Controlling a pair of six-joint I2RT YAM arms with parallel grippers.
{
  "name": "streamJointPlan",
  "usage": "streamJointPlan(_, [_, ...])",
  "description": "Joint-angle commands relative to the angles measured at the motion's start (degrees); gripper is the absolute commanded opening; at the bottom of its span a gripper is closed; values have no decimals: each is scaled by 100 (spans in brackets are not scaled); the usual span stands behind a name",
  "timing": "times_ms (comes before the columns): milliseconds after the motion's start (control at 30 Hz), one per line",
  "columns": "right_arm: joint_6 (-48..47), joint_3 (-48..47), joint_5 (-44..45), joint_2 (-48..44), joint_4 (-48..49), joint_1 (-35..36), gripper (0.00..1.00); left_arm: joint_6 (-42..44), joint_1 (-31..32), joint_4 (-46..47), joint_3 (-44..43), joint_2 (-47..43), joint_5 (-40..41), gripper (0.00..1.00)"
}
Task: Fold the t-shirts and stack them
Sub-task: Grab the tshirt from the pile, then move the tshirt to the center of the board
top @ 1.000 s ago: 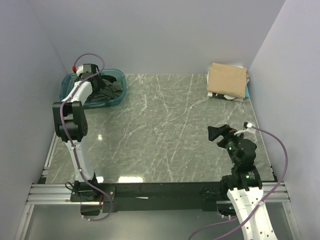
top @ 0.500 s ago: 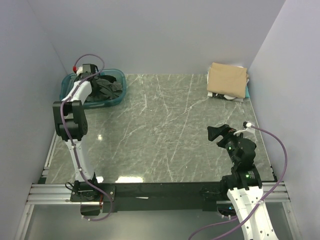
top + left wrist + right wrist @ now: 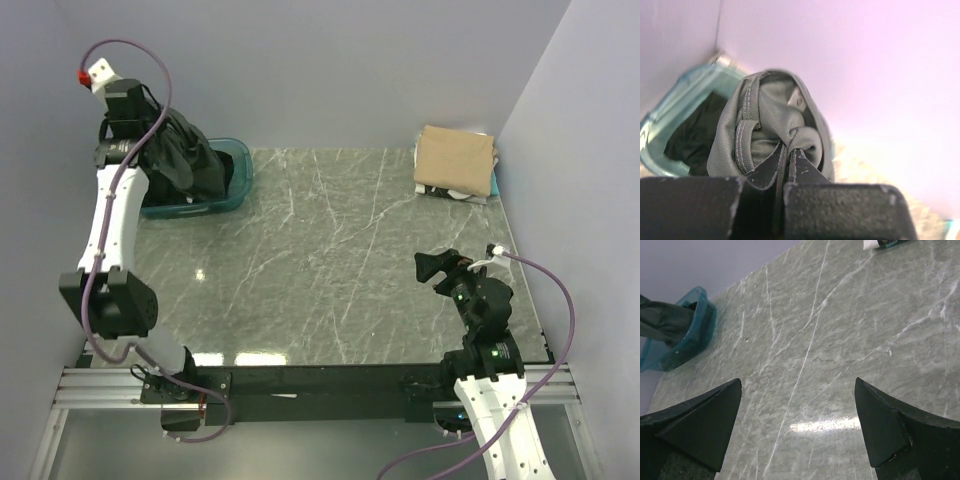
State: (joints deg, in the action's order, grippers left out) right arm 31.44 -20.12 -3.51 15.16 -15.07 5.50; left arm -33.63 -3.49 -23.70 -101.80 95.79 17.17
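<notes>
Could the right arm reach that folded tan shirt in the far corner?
Probably yes: the right gripper is open and empty, and only bare table lies between it and the tan shirt. Whether it stretches that far, I can't tell.

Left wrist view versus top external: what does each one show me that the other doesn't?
Only the left wrist: the left tool pinched shut on a fold of the charcoal-grey t-shirt, with dark cloth left in the teal tub. Only the top external: the shirt hanging from that raised tool into the tub, the tan t-shirt lying folded at the far right, and the right tool open above the table. Both: the grey shirt and the tub.
</notes>
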Motion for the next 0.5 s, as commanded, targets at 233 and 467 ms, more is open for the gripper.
streamJointPlan(233, [-86,52,-18,-101,189,30,100,-178,6,814,283,-1536,-1047,1])
streamJointPlan(467, [-86,61,-53,-118,197,22,100,-302,566,1034,292,-2458,-2278,1])
